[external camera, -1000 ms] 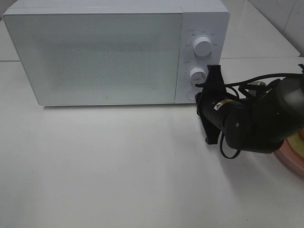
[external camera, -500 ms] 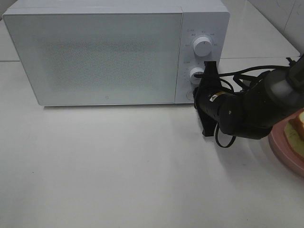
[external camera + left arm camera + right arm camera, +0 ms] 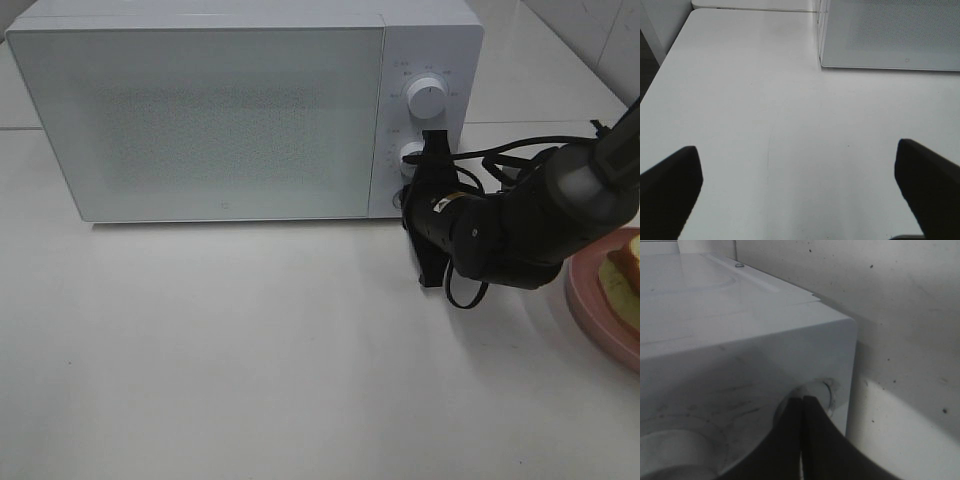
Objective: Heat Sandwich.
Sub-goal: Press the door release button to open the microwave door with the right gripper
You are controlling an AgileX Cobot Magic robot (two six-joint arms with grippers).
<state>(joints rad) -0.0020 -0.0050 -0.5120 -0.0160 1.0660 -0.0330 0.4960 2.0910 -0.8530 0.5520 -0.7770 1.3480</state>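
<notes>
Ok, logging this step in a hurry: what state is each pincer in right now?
Left pincer: open, holding nothing.
Right pincer: closed, holding nothing, tips at the microwave button.

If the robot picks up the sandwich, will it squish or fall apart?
Probably squishy: the sandwich looks like soft bread. Its layers might slide apart, since yellowish filling shows at its edge. It likely feels light, lying flat on the pink plate.

- microwave (image 3: 200,120): smooth white shell, door finely speckled and matt
- table (image 3: 250,370): smooth white top, faint sheen
- arm (image 3: 520,230): black, smooth, slightly glossy
- plate (image 3: 588,300): pink, smooth
</notes>
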